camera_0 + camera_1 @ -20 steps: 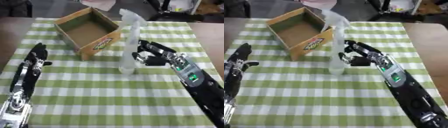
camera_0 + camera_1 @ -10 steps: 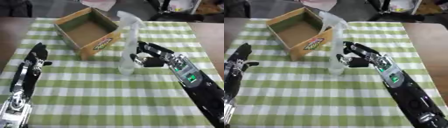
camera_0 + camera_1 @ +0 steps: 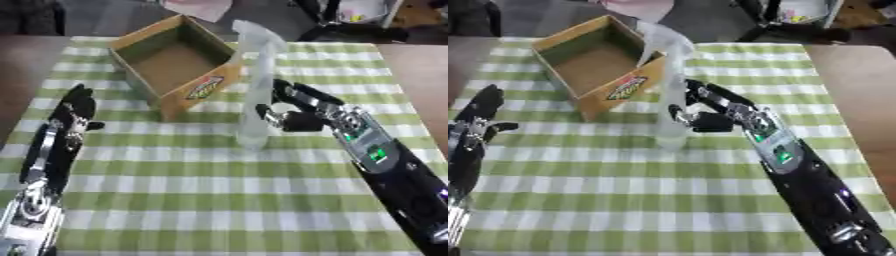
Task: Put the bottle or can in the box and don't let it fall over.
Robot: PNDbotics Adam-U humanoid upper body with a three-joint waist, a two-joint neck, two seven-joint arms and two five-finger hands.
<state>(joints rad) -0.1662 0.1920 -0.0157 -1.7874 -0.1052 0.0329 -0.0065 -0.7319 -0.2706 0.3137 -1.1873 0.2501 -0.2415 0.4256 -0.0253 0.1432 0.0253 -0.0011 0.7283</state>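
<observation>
L eye view: I've got the clear plastic bottle (image 3: 255, 85) standing upright on the green checked tablecloth (image 3: 219, 200), long axis vertical w/ maybe a slight lean, base just off the near-right corner of the cardboard box (image 3: 179, 62). My right hand (image 3: 293, 107) sits immediately to the bottle's right, fingers curled toward its lower-mid body, thumb side touching or nearly so; it's open beside the bottle, not grasping it yet. The bottle lies to the L of that hand, and the box lies up-left of the bottle, so the coming move, as I judge it, is grasp, lift, then carry up-left over the box wall, keeping the axis vertical. My left hand (image 3: 74, 107) is held above the cloth well apart on the left, fingers straight and released, holding nothing. R eye view: same layout; the bottle overlaps the box's near-right wall here, cap end up by the box rim, base on the cloth in front of the box. R hand is clearly the nearer one; L hand is across the box's near corner from it. Tall and narrow, so tipping is the risk once it's set on the box floor.
</observation>
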